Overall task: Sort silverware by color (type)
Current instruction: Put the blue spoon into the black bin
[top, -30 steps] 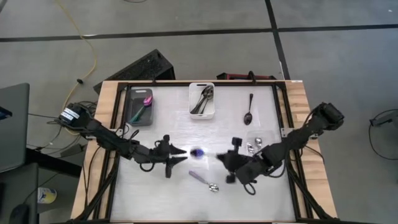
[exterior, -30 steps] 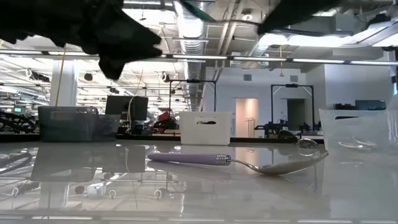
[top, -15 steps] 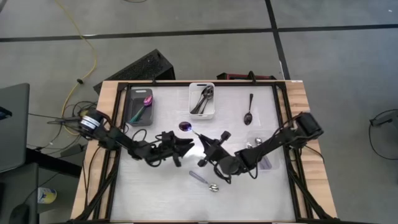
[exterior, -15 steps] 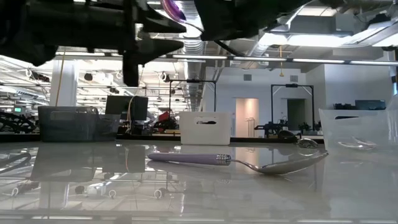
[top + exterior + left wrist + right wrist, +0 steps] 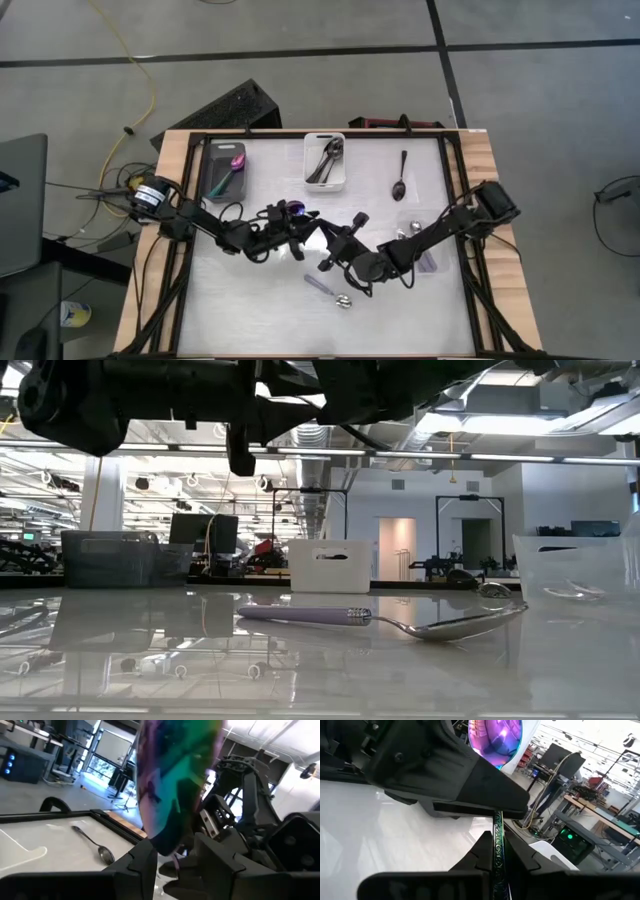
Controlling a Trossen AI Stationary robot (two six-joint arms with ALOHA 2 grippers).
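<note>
An iridescent purple-and-teal spoon [image 5: 300, 212] hangs in the air above the table's middle. Its bowl [image 5: 495, 740] is toward the far left, and my right gripper [image 5: 497, 854] is shut on its handle. My left gripper [image 5: 172, 857] has come in from the table's left and is open. Its two fingers stand on either side of the spoon's neck, just below the bowl [image 5: 175, 780]. I see no touch there. A silver spoon with a lavender handle [image 5: 380, 620] lies flat on the table near the front. A black spoon [image 5: 400, 177] lies at the far right. My right gripper pinches the spoon's slim teal handle [image 5: 498, 837] between its two fingers. It comes about level from the table's right. The handle runs on along the fingers and out past their tips. The spoon is lifted clear of the table, slanting toward the far left.
At the far edge stand a grey bin [image 5: 226, 170] with purple-teal spoons and a white bin [image 5: 326, 160] with dark and silver spoons. A clear bin [image 5: 418, 248] sits at the right under my right arm. Black rails [image 5: 190, 190] frame the white table top.
My right gripper has swung toward the table's left and far edge and tipped the iridescent spoon up, then kept still. My left gripper has moved right toward the spoon and tilted up. Its fingers now stand on either side of the spoon's neck.
</note>
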